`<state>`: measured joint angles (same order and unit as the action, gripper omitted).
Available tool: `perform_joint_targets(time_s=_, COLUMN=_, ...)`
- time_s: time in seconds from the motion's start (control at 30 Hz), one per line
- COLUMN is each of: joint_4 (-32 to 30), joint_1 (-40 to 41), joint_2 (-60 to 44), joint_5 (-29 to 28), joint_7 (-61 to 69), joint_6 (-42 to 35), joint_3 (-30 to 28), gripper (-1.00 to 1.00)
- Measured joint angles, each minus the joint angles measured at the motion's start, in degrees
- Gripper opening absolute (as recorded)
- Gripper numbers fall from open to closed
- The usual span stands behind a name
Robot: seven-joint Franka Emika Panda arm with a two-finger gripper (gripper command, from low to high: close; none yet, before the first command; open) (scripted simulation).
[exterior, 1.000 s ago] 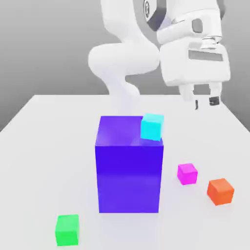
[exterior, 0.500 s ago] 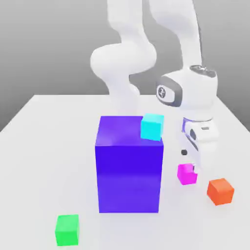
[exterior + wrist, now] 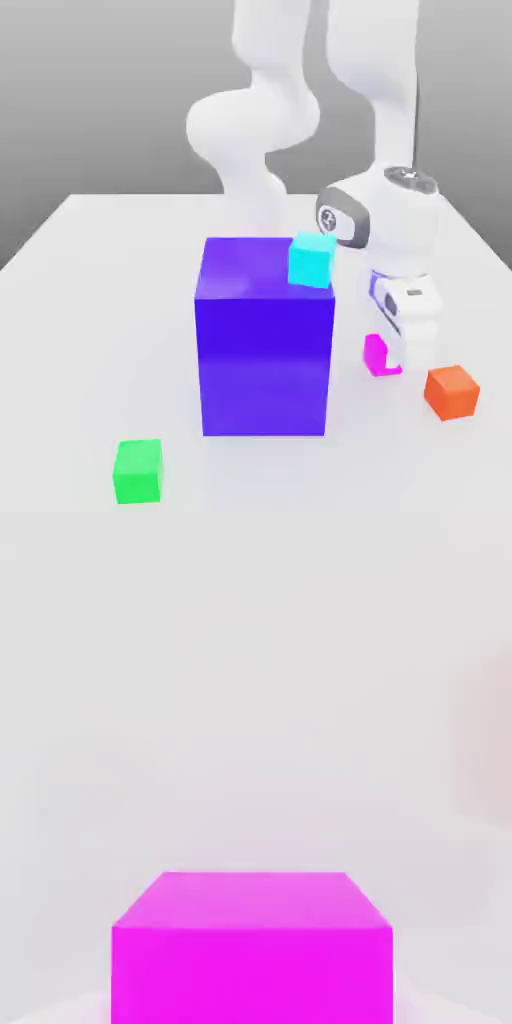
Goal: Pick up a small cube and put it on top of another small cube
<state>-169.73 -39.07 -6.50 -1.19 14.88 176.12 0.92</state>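
The small magenta-pink cube (image 3: 374,353) sits on the white table (image 3: 100,300), to the exterior view's right of the big blue-purple block (image 3: 265,340). My gripper (image 3: 393,352) has come straight down over it and is shut on it, its fingers hiding the cube's right part. In the hand view the magenta cube (image 3: 252,952) looms very close, resting on the table. The other small cube, bright green (image 3: 137,470), lies near the front edge at the exterior view's left, far from the gripper.
A cyan cube (image 3: 311,260) rests on the blue-purple block's top at its right front corner, beside my wrist. An orange cube (image 3: 451,390) lies just right of the gripper, close to the magenta cube.
The arm dropped from high above the table down to the magenta cube. Its fingers, open before, have closed on the cube. No cube has shifted.
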Motion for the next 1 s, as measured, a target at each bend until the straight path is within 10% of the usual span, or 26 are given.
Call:
perform_joint_targets(time_s=0.27, joint_4=3.3, joint_1=2.8, joint_2=10.5, joint_5=5.3, joint_7=-1.2, joint_6=-11.4, joint_3=-2.8, gripper=-1.0)
perform_joint_targets(time_s=0.63, joint_4=24.3, joint_1=24.6, joint_2=4.3, joint_5=13.2, joint_7=-17.3, joint_6=-23.2, joint_3=-16.4, gripper=-1.0)
perform_joint_targets(time_s=0.9, joint_4=28.3, joint_1=34.7, joint_2=-8.1, joint_5=13.0, joint_7=-23.1, joint_6=-21.3, joint_3=-20.5, gripper=-1.0)
perform_joint_targets(time_s=0.93, joint_4=28.4, joint_1=35.6, joint_2=-10.0, joint_5=14.5, joint_7=-22.0, joint_6=-19.7, joint_3=-19.5, gripper=1.0)
perform_joint_targets(time_s=1.0, joint_4=28.4, joint_1=35.6, joint_2=-10.0, joint_5=14.5, joint_7=-22.0, joint_6=-19.7, joint_3=-19.5, gripper=1.0)
